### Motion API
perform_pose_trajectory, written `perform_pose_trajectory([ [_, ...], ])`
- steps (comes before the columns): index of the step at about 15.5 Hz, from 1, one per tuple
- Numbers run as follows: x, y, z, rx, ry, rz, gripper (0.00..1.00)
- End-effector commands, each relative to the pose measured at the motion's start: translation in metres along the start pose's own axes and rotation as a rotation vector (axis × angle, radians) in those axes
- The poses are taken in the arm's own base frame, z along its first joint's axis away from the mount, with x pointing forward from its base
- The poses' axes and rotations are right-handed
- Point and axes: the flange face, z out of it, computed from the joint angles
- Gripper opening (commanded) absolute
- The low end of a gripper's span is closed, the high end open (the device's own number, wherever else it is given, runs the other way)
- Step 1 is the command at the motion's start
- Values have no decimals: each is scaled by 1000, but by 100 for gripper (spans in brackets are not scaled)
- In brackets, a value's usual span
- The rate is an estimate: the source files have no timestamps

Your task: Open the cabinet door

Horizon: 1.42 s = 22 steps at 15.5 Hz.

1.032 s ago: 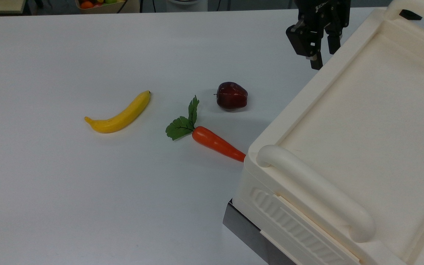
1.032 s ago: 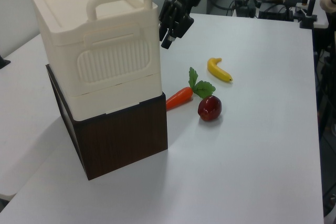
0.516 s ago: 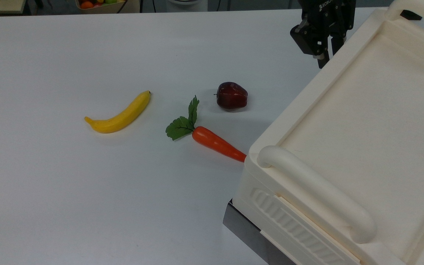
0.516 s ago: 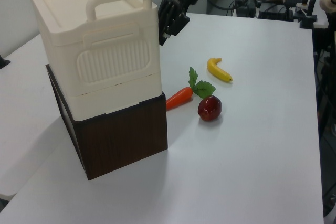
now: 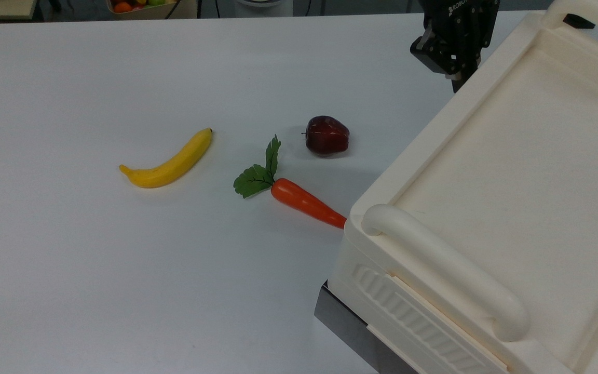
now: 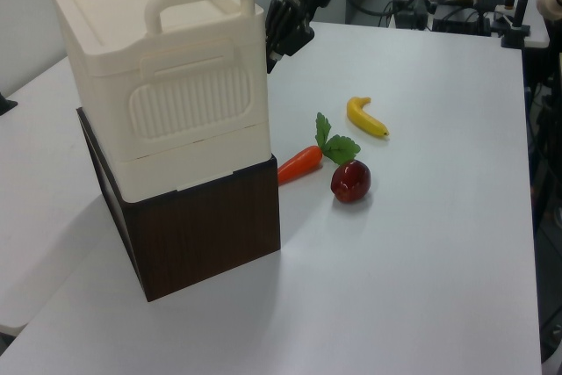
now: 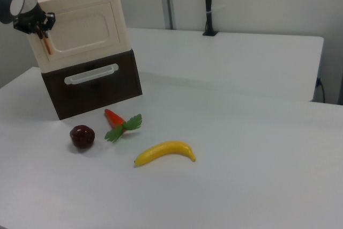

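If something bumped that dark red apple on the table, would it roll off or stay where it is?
The apple looks round and glossy, so it would probably roll a little, then wobble to rest on its flatter base. It sits apart from the carrot, on a flat table, so little would stop it.

My gripper [image 5: 457, 78] shows matt black casing, hard plastic by the look. Beside it the cabinet [image 5: 512, 171] is smooth cream plastic with a soft sheen, ribbed on one panel [image 6: 189, 103]. Under it, the base [image 6: 206, 230] looks like dark wood-grain veneer, matt. The door [image 7: 80, 29] is flat cream plastic, its handle [image 7: 46, 43] a copper-coloured strip. The table [image 5: 96, 270] is plain matt white. The apple [image 5: 327, 135] is glossy, the carrot [image 5: 307, 202] and banana [image 5: 169, 162] smooth plastic.
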Motion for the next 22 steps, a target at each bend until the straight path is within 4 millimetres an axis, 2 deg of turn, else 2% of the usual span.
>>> perform_pose_trajectory([
  [1,-10,-6,-12,7,-95,0,11],
  [5,-20,-1,-18,-10,-164,-13,11],
  [7,-26,6,-25,-9,-190,1,15],
  [9,-36,19,-34,-3,-241,25,30],
  [11,-44,30,-49,-1,-272,50,73],
  [12,-49,36,-58,-2,-288,64,88],
  [14,-53,41,-77,-6,-298,76,92],
  [15,-53,42,-88,-11,-285,82,100],
  [16,-51,42,-96,-13,-267,85,100],
  [20,-35,29,-101,-13,-222,58,100],
  [22,-22,23,-106,-17,-131,52,100],
])
